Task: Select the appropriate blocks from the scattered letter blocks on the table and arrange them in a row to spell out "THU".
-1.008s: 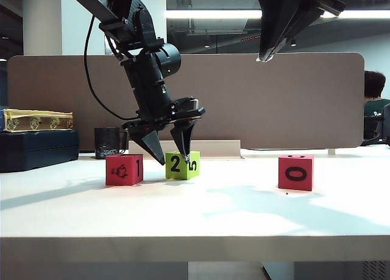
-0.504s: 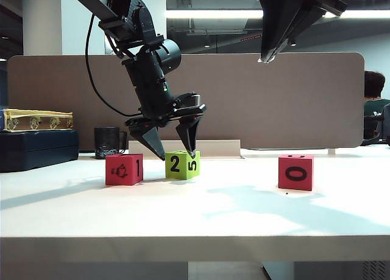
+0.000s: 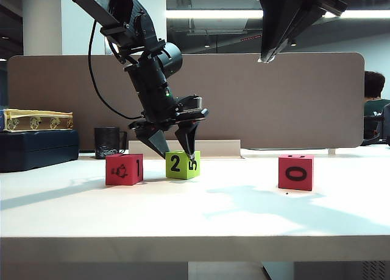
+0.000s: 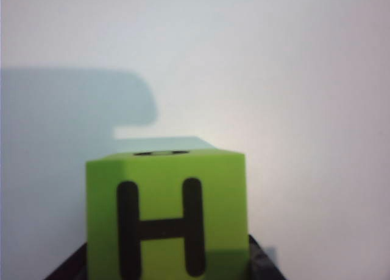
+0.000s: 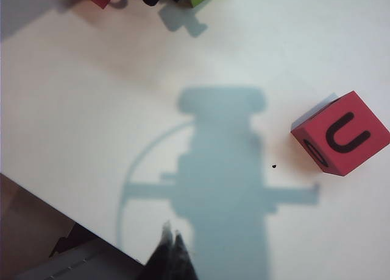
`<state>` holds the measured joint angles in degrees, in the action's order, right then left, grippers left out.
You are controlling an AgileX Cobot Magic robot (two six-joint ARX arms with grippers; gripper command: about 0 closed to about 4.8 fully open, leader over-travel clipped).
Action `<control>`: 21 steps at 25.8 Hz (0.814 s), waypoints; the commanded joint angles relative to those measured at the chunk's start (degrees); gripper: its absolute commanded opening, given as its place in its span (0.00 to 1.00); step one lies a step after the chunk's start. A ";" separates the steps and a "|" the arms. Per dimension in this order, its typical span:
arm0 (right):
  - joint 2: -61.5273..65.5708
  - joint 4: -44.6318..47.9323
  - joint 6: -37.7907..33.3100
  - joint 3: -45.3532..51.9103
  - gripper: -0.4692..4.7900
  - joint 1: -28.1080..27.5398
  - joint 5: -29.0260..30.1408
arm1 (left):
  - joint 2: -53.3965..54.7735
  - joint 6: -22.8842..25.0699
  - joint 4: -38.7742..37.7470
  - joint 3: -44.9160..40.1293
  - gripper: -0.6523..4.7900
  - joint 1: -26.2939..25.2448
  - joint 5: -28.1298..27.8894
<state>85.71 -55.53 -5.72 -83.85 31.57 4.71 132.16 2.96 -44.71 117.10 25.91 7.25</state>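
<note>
In the left wrist view the lime-green block (image 4: 166, 214) fills the lower part of the picture; its face with a black H is cut off at the edge, and only dark corners of the left claw (image 3: 175, 151) show beside it. In the exterior view this claw hangs over the same block, its fingers spread. One fingertip (image 3: 191, 153) is at the block's top right corner, but I cannot tell if it really touches. The green block shows 2 and 5 on its front faces and stands on the white worktop (image 3: 195, 216).

Just left of it, with a small gap, stands a pinkish-red block (image 3: 124, 169) with a small picture and a 1. In the right wrist view this block is only a red corner at the edge. The second pinkish-red block (image 5: 340, 140) stands well apart on the right, with U on top.

The right claw (image 3: 265, 56) hangs high above the worktop, its fingers pressed together on nothing.

Behind the blocks there are a black mug (image 3: 108, 142), a dark case (image 3: 38, 148) with a yellowish tray (image 3: 36, 119) on it, and a grey-brown partition (image 3: 274, 103). A person (image 3: 375, 106) is partly hidden behind the partition.
</note>
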 commanded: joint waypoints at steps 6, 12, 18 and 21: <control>-0.28 0.42 -0.13 -0.26 0.08 0.09 0.17 | -0.42 0.00 -2.89 0.55 0.65 0.15 -0.20; -0.28 0.50 -0.11 -0.26 0.08 0.09 0.17 | -1.03 0.02 -6.54 0.55 0.61 0.28 -0.09; -0.28 0.46 -0.11 -0.26 0.08 0.11 0.17 | -2.51 0.04 -5.97 0.52 0.51 0.94 -0.11; -0.28 0.46 -0.11 -0.26 0.08 0.11 0.17 | -3.50 0.04 -6.60 0.52 0.51 1.14 -0.07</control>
<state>85.71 -55.51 -5.72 -83.85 31.59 4.71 129.64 2.96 -50.87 117.45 26.98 7.07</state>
